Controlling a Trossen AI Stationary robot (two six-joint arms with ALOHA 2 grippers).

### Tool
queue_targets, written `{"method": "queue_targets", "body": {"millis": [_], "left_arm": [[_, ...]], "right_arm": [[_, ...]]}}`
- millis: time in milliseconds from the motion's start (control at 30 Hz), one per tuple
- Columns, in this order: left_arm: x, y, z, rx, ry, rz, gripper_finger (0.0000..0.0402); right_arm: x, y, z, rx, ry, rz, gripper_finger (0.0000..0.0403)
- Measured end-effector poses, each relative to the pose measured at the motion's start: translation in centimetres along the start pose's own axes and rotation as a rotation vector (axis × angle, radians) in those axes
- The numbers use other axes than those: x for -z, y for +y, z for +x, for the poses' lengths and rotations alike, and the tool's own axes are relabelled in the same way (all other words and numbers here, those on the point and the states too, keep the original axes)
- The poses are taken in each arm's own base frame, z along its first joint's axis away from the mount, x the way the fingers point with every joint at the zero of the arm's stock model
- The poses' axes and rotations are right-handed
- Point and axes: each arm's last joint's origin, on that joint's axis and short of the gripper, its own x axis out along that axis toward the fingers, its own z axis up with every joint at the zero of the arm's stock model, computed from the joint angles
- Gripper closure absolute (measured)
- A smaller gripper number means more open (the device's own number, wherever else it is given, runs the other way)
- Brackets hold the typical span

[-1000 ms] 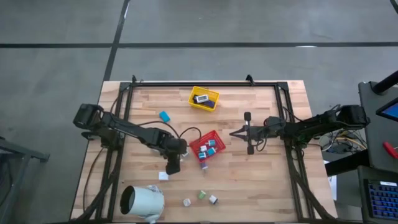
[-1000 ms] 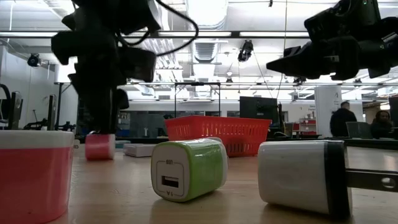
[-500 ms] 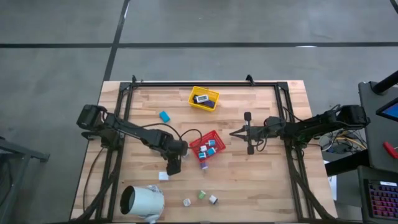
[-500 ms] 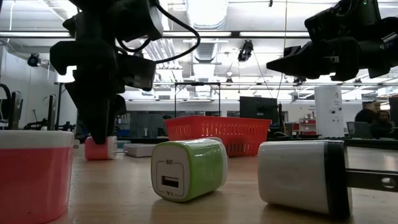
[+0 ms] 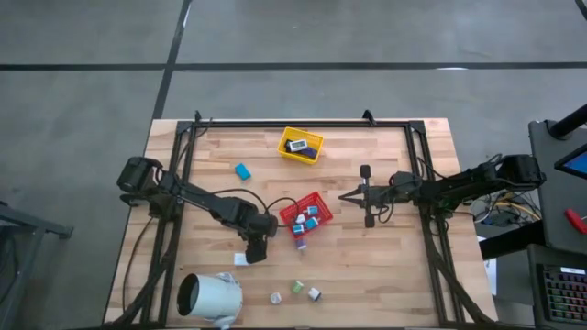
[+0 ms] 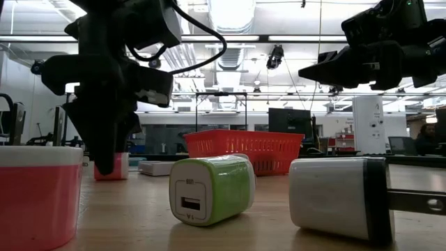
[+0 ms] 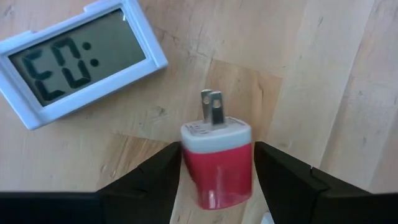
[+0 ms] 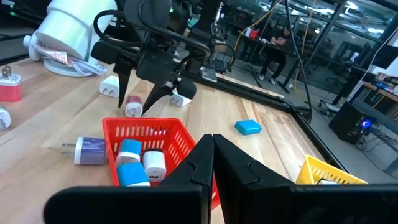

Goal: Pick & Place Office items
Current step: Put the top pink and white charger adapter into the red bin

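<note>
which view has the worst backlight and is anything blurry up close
Low view: bright ceiling lights backlight the left arm into a near silhouette; the pink and white block at the edge is soft. Left wrist view: evenly lit, the red charger sharp between the jaws. High view: flat light, tiny items lack detail.

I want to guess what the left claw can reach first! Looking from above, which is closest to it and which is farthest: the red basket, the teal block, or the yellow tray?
From the left gripper:
1. Red basket, just to its right.
2. Teal block, farther up the table.
3. Yellow tray, at the far edge.
</note>
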Motion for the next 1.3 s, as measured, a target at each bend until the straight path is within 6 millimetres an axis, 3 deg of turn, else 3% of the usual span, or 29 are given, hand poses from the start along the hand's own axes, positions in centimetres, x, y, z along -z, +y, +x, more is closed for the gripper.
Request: {"method": "queue_targets", "body": {"millis": [200,400,900,1300], "left_arm": [[0.1,-0.1,0.0,-0.041,-0.021,0.008,0.0204],[0.0,0.0,0.1,-0.060,-0.030,0.017,0.0274],[0.4,-0.8,0.2,-0.148,-0.085,0.121,0.0274],[0.5,-3.1,0.1,-0.181,-0.255,0.284,0.0274]], "right_arm": [[0.0,0.0,0.0,0.000,0.000,0.001,0.0395],[0.0,0.0,0.0,0.000,0.000,0.001,0.0395],[0.0,0.0,0.0,0.000,0.001,0.001,0.0395],[0.0,0.0,0.0,0.000,0.001,0.001,0.0395]]}}
